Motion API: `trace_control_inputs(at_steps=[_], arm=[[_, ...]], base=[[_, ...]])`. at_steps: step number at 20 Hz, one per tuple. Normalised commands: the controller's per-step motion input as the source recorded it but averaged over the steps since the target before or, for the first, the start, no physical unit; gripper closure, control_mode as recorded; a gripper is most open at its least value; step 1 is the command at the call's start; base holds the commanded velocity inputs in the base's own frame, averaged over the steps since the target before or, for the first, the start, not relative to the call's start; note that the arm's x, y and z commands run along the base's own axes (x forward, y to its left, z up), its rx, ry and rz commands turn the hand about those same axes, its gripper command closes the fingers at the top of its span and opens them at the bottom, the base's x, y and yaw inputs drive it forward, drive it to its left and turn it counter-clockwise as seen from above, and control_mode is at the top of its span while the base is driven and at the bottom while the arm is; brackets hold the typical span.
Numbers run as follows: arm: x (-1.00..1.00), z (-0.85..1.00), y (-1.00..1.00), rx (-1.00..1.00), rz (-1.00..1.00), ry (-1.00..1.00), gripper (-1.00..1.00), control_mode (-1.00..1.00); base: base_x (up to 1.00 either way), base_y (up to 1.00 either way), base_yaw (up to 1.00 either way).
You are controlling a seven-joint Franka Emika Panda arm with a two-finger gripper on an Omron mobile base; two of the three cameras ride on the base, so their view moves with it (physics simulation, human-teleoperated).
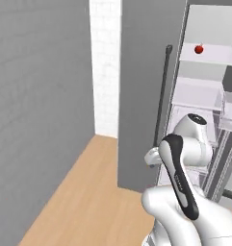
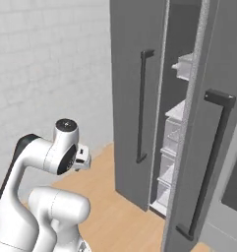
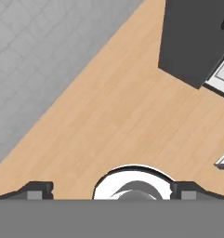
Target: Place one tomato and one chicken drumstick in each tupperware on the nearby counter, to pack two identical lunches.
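Taking the open fridge (image 1: 204,96) as our landmark and reading from the left, we first meet a grey wall (image 1: 40,120), then a strip of white brick wall (image 1: 105,67), with the light wooden floor (image 1: 88,202) running between them up to the fridge. The grey fridge door (image 1: 141,96) stands shut on the fridge's left side, and its long dark handle (image 1: 161,96) runs down the door's edge. Inside the fridge, on an upper white shelf (image 1: 209,54), we see a tomato (image 1: 199,49) sitting alone, small and red. In front of the fridge and below that shelf, the arm is folded up with the hand pointing down at the floor. In the hand view the gripper (image 3: 111,188) has its fingertips (image 3: 39,189) spread wide apart above bare floorboards, holding nothing.
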Motion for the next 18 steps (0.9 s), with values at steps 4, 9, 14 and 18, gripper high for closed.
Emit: trace_control_inputs(at_steps=[4,9,14,18], arm=[[0.0,0.0,0.0,0.0,0.0,0.0,-1.0,1.0],[0.0,0.0,0.0,0.0,0.0,0.0,-1.0,1.0],[0.0,0.0,0.0,0.0,0.0,0.0,-1.0,1.0],[0.0,0.0,0.0,0.0,0.0,0.0,-1.0,1.0]], base=[[0.66,0.28,-0.66],[0.76,0.14,-0.59],[0.74,0.18,-0.5],[0.69,0.33,-0.43]])
